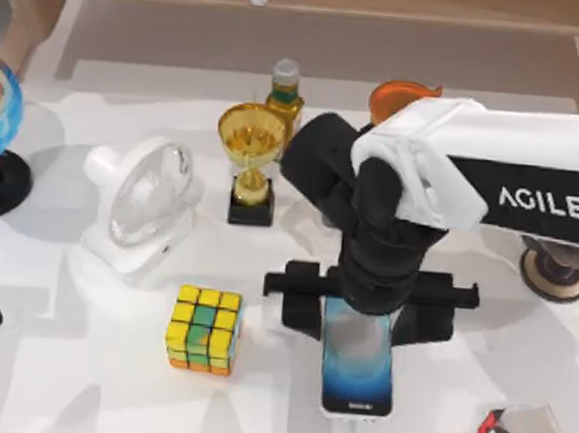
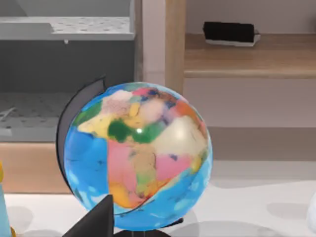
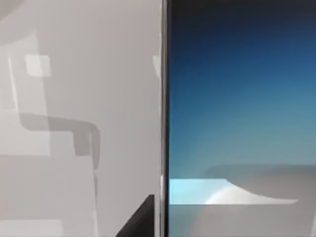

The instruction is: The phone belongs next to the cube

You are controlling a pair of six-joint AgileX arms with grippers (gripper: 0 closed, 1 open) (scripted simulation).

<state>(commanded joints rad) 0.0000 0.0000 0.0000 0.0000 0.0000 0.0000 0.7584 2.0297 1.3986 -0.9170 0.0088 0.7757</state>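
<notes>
R gripper (image 1: 362, 318) sits low over the phone (image 1: 356, 372), jaws spread wide astride its upper end w/ nothing held, cube (image 1: 203, 328) near on the left, so I'd centre, pinch the long edges evenly, lift level.

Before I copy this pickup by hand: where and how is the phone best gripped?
Likely across its two long edges, near the far end, coming straight down. The phone lies flat, screen up, slim and narrow. The right gripper already hangs over that end; the cube sits clear to the left.
</notes>
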